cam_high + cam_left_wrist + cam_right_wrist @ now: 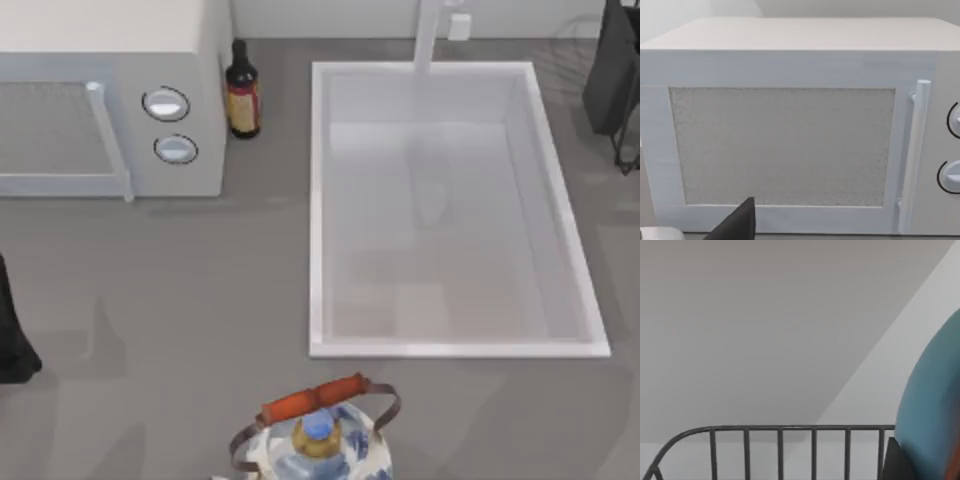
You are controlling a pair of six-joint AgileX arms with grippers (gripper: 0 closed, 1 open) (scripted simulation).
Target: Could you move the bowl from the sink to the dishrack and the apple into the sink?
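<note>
Sitting at the top view's middle and right, the sink (318, 200) is a deep white basin with its faucet (428, 40) at the back rim, and nothing lies in it. Left of it stands the microwave (110, 100) with a white door handle (917, 150) and two round knobs. The kettle (318, 440), blue and white with an orange handle, stands at the near edge in front of the sink. My right arm (612, 80) is at the far right corner of the table, by the faint wires of the dishrack (780, 445); in the right wrist view the bowl (932, 405) shows as a blue curve close to the camera above the rack's bars, so I judge it is carried there, though I cannot tell whether the fingers pinch it. My left arm (15, 340) is parked at the left edge; its fingers cannot be told either. A dark bottle (242, 90) stands just beside the microwave; its label (242, 105) is too small to read. If the bowl is let go before it is seated among the wires, it could tip or roll off. No apple is seen anywhere.
</note>
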